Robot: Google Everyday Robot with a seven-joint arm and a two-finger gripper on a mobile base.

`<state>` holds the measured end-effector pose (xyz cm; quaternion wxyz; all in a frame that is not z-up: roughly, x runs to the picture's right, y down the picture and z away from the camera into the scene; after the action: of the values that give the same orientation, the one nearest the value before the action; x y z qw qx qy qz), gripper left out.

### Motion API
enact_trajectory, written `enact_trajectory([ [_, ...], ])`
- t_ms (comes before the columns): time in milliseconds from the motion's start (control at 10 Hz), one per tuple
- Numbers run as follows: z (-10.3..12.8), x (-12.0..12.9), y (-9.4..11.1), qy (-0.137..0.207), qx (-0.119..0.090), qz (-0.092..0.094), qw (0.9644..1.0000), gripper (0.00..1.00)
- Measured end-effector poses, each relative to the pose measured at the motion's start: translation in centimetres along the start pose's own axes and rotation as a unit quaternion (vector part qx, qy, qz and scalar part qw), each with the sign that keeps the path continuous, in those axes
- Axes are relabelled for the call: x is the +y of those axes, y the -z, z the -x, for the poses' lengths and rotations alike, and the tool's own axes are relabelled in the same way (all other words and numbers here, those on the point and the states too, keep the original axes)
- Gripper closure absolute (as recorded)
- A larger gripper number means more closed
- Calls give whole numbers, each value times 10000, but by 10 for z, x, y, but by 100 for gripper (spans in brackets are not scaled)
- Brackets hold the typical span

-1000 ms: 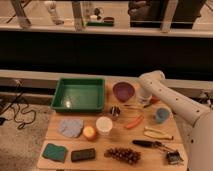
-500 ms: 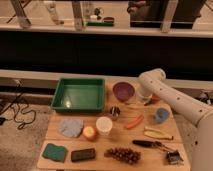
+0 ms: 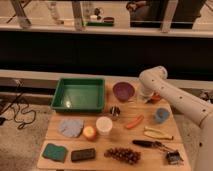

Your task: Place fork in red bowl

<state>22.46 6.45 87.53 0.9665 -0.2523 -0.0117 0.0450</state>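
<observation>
At the far right of the tabletop, my claw hangs closed just left of the red bowl, mostly hidden behind my arm, beside the purple bowl. I can't make out the fork (perhaps pinched). No readable labels.

Behind gripper – itself low over far right part of wooden table – a pale ledge running full width. Above that, a broad dark wall band. Higher up, a railing with slanted metal posts; brighter floor beyond. Well left of gripper and lower – speckled grey floor, black cables lying loose. Lighting warm, dim.
</observation>
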Motion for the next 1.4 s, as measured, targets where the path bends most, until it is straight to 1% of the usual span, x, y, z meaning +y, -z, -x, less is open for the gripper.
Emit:
enact_trajectory([
  [200,-2,-5,14,-25,-3,-117,9999,100],
  [300,-3,-7,19,-32,-23,-146,9999,100],
  [400,-3,-12,28,-39,-96,-202,9997,100],
  [700,-5,-24,36,-70,-274,-205,9994,100],
  [1000,-6,-52,43,-165,-477,-232,9985,100],
  [1400,-20,-86,63,-439,-654,-398,9961,100],
])
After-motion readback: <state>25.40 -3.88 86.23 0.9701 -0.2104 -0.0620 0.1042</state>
